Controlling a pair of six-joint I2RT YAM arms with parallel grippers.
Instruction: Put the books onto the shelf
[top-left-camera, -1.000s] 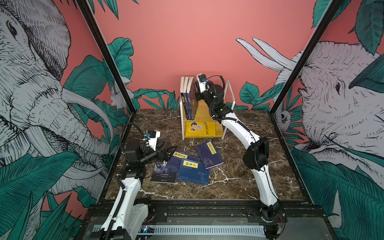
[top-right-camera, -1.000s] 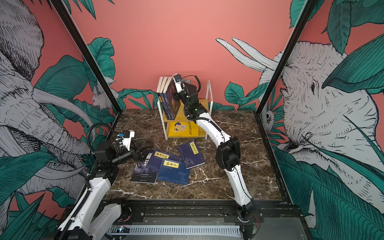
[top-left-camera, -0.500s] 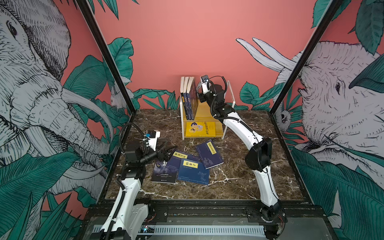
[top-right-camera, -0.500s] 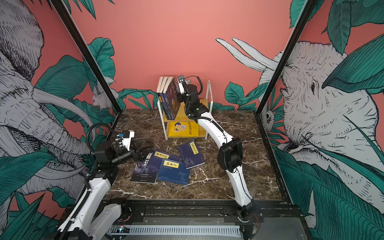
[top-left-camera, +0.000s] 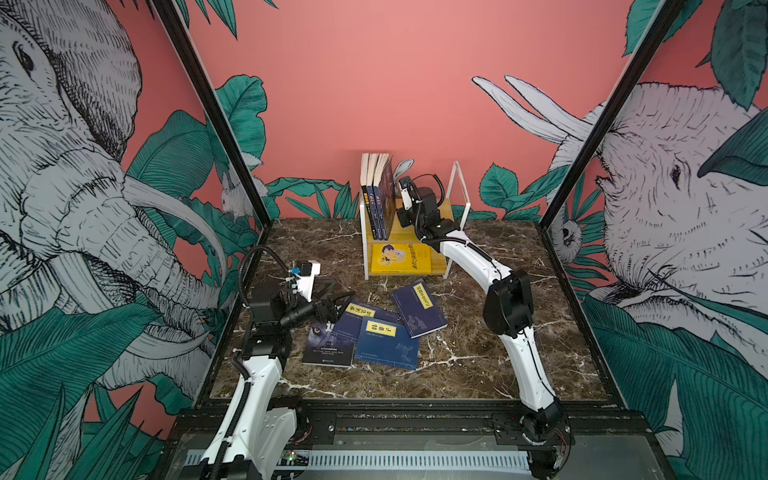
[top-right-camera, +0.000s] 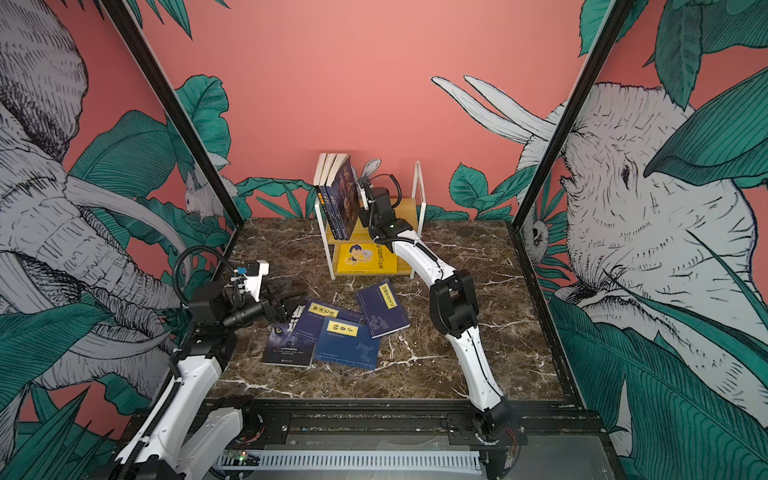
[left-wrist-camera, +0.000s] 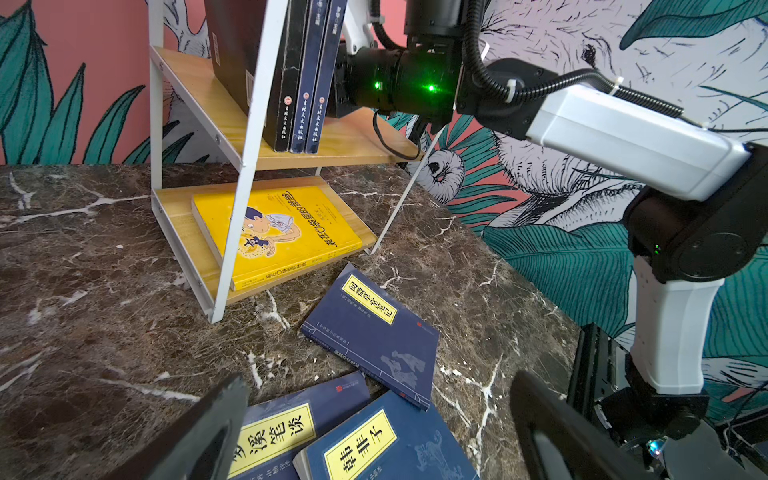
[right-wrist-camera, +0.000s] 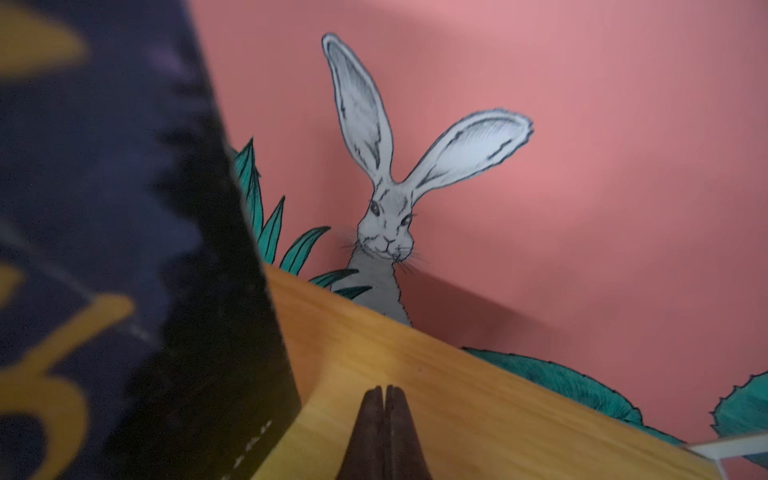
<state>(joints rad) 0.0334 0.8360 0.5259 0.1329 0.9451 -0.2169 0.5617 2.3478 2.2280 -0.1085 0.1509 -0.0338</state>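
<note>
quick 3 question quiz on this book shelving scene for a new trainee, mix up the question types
1. True or false: the right gripper is shut and empty.
2. How many books lie flat on the table?
3. Where is the yellow cartoon book? A) lower tier of the shelf B) upper tier C) on the marble
Key: 1 true; 2 four; 3 A

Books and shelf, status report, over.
Left gripper open, above four books flat on table. Right gripper shut, empty, over shelf upper board. Two purple-blue books standing there. Right arm occupies the free slot.
</note>
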